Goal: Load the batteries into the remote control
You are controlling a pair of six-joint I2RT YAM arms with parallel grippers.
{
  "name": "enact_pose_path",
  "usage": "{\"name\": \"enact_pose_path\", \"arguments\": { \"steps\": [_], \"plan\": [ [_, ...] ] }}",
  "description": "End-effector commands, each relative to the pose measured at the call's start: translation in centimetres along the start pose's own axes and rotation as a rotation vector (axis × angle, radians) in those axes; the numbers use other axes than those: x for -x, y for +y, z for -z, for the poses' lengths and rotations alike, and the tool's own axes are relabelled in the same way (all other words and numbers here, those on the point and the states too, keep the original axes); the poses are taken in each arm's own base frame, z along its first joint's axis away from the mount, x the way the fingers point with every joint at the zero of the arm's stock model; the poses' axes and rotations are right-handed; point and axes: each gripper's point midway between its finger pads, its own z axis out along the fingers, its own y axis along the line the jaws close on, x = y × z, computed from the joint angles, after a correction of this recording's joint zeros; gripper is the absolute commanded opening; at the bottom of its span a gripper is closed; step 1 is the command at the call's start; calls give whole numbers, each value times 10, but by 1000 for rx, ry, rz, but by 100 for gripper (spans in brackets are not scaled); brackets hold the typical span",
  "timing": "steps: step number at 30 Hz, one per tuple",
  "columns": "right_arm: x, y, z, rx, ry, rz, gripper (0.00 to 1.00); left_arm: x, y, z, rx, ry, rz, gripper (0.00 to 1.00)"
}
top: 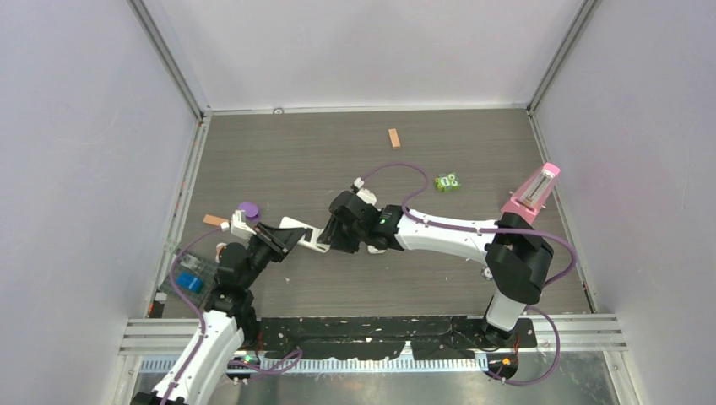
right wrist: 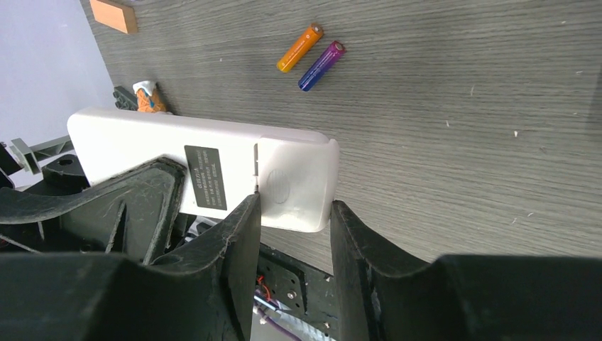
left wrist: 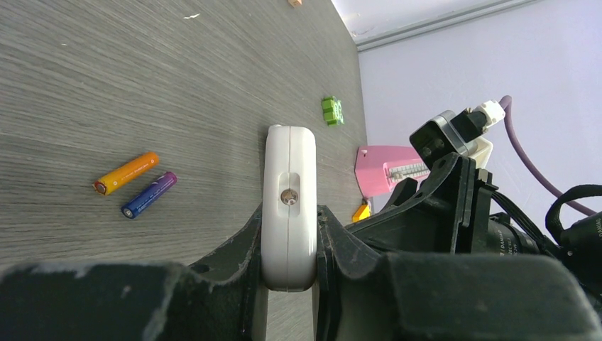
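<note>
You have the remote control [right wrist: 213, 153] held off the table [right wrist: 461, 106] between the two arms, label side toward the right wrist camera. The left gripper [left wrist: 289, 222] is clamped across its thickness. The battery cover [right wrist: 298, 181] appears seated, so I judge the compartment unopened and empty. The right gripper [right wrist: 294, 213] has its fingers apart astride the cover end; I cannot tell whether they press it. Neither cell is loaded: the orange battery [right wrist: 300, 47] and blue-purple battery [right wrist: 321, 65] lie side by side on the table beyond. Cover removal, both insertions and reclosing remain. A clear box [top: 187, 274] at the left edge holds something blue, unidentified.
</note>
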Motion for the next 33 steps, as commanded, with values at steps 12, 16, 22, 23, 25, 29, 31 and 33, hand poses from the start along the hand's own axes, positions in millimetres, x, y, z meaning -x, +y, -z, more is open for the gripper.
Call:
{"name": "enact_pose_path", "arguments": {
  "steps": [12, 16, 22, 23, 25, 29, 31, 33],
  "plan": [
    [-4, 19, 6, 69, 22, 2, 36, 9, -44, 3, -113, 21, -17, 0],
    [-6, 20, 6, 77, 38, 9, 37, 8, -48, 5, -125, 26, -19, 0],
    [-12, 23, 3, 79, 78, 20, 40, 5, -47, 3, -135, 42, -8, 0],
    [-15, 22, 2, 80, 98, 20, 41, 5, -48, 4, -142, 43, -6, 0],
    [-17, 22, 1, 81, 112, 20, 42, 5, -49, 4, -148, 40, -3, 0],
    [-22, 22, -2, 84, 147, 25, 44, 6, -52, 5, -162, 37, -9, 0],
    [-23, 24, -2, 87, 156, 27, 45, 5, -52, 6, -165, 38, -9, 0],
    [-23, 24, -2, 88, 158, 30, 48, 6, -54, 6, -170, 33, -10, 0]
  ]
}}
